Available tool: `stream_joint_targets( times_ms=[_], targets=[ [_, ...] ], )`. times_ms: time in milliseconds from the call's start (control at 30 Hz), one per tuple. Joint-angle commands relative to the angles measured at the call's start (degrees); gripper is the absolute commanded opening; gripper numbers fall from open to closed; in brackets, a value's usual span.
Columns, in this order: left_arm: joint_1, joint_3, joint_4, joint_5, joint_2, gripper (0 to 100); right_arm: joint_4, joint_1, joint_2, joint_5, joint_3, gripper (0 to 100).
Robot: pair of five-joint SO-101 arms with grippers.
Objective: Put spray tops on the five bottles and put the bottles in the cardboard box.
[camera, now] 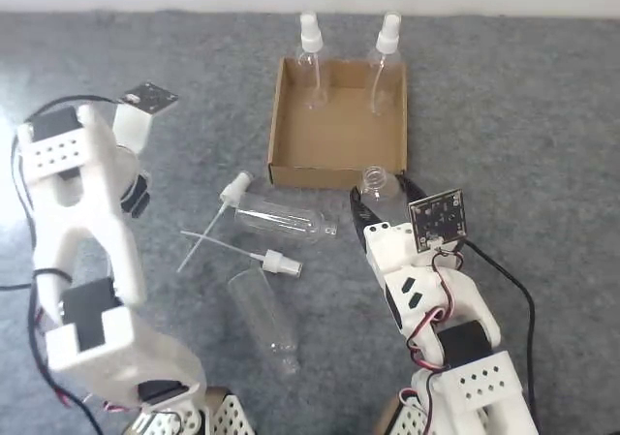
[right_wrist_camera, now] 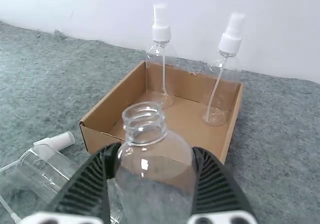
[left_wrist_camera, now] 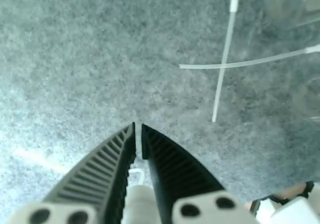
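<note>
right gripper (right_wrist_camera: 154, 156) pinches uncapped bottle (right_wrist_camera: 145, 134), upright, just before box (right_wrist_camera: 97, 131) | left gripper (left_wrist_camera: 138, 130) pressed together, nearer loose spray top (camera: 283, 262); its tube points toward left fingers

Left gripper (left_wrist_camera: 138, 127), fingertips nearly touching, over grey felt mat (left_wrist_camera: 75, 59), two crossed dip tubes (left_wrist_camera: 223, 65) lying close ahead

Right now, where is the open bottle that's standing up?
The open bottle stands upright in the right gripper, just outside the box's near wall, by its right corner in the high view.
</note>
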Motion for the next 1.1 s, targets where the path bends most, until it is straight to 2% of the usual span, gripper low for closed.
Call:
stream_joint_targets(
  times_ms=[0, 367, 533, 1067],
  targets=[
    [0.6, 3.7, -3.6, 0.7, -6.7, 1, -1.5, 0.2, -1.6, -0.1, -0.8, 0.6],
    [0.6, 21.3, -16.2, 0.8, -19.5, 1, -1.5, 0.2, -1.5, -0.1, -0.8, 0.6],
    [0.6, 24.3, -19.2, 6.6, -23.6, 1, -1.5, 0.2, -1.5, -0.1, -0.8, 0.6],
    [0.7, 24.4, -19.7, 19.6, -35.2, 1, -1.5, 0.1, -1.5, -0.1, -0.8, 0.6]
  ],
)
